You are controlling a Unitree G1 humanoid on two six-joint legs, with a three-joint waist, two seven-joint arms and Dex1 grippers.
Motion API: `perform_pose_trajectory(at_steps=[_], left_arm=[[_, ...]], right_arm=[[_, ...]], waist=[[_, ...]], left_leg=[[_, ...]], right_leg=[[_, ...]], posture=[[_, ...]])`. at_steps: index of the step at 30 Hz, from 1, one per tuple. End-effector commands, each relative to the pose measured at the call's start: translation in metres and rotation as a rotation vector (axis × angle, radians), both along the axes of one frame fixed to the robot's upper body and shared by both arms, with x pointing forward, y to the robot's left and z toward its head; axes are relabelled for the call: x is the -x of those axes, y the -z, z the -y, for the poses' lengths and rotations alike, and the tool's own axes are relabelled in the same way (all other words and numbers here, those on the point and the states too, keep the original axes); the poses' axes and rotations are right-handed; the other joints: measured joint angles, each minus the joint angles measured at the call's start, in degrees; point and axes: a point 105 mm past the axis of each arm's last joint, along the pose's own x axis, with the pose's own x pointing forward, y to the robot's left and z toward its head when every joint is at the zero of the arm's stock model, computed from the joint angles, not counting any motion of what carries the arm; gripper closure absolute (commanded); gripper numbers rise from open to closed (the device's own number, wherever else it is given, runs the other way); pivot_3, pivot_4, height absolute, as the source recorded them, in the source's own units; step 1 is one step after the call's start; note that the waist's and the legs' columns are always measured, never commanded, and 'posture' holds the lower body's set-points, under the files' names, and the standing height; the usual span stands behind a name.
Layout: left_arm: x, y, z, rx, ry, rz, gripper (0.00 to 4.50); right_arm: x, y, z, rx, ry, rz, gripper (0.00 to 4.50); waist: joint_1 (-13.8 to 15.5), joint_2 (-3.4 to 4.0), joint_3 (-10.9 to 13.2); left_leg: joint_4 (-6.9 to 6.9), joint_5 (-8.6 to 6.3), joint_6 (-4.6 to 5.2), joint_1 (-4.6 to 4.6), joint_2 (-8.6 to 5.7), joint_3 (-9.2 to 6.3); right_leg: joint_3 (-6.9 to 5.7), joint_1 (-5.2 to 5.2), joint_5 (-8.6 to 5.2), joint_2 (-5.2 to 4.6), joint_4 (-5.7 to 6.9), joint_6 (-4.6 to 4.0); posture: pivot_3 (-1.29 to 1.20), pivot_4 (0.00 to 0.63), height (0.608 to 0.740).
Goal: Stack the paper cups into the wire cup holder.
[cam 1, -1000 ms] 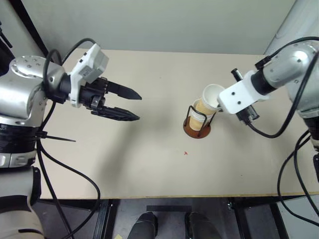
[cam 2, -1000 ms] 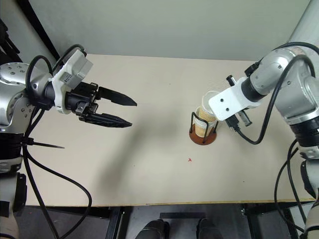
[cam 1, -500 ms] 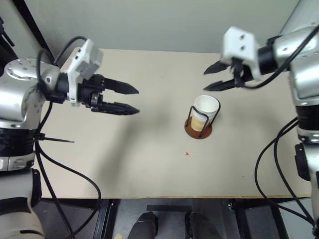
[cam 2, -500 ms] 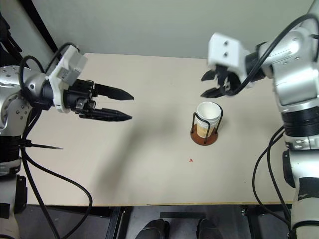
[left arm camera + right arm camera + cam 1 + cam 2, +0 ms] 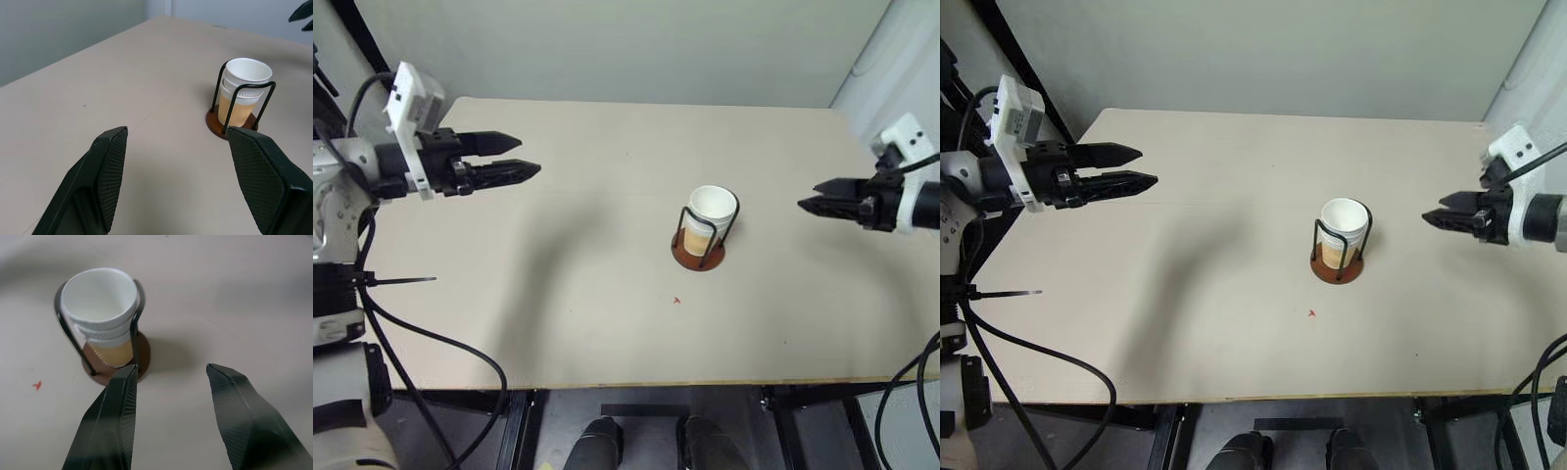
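Paper cups [image 5: 710, 217] stand stacked between both pincers, well apart.

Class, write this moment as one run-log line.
paper cups: stacked in wire cup holder | left gripper: open | right gripper: open

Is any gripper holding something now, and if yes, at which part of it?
Nothing is held. The left gripper and right gripper are both open and empty, apart from the paper cups, which sit stacked in the wire cup holder.
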Motion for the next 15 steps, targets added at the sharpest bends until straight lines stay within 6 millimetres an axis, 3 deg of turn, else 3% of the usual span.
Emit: perform_pose_trajectory(at_steps=[1, 8, 15], left_arm=[[0.006, -0.024, -0.002, -0.001, -0.011, 0.078, 1.03], [0.014, -0.029, -0.012, -0.009, -0.049, 0.065, 1.03], [0.017, -0.022, -0.006, 0.008, -0.032, 0.037, 1.03]], right_arm=[[0.007, -0.013, -0.009, 0.053, -0.044, 0.063, 2.23], [0.006, -0.011, -0.02, 0.094, -0.115, 0.037, 2.23], [0.003, -0.011, -0.027, 0.092, -0.145, 0.048, 2.23]], waist=[[0.0, 0.0, 0.0], [0.0, 0.0, 0.0], [0.2, 0.0, 0.0]], left_leg=[[0.01, 0.02, 0.01, 0.03, 0.0, 0.0], [-0.03, 0.08, 0.03, 0.18, 0.0, 0.0], [-0.08, 0.07, 0.02, 0.16, 0.0, -0.02]], right_leg=[[0.0, 0.0, 0.0, 0.0, 0.09, -0.01], [0.0, 0.04, 0.01, 0.01, 0.22, -0.06], [-0.03, 0.03, -0.02, 0.0, 0.21, -0.11]], posture=[[0.0, 0.15, 0.74], [0.0, 0.15, 0.74], [0.0, 0.15, 0.74]])
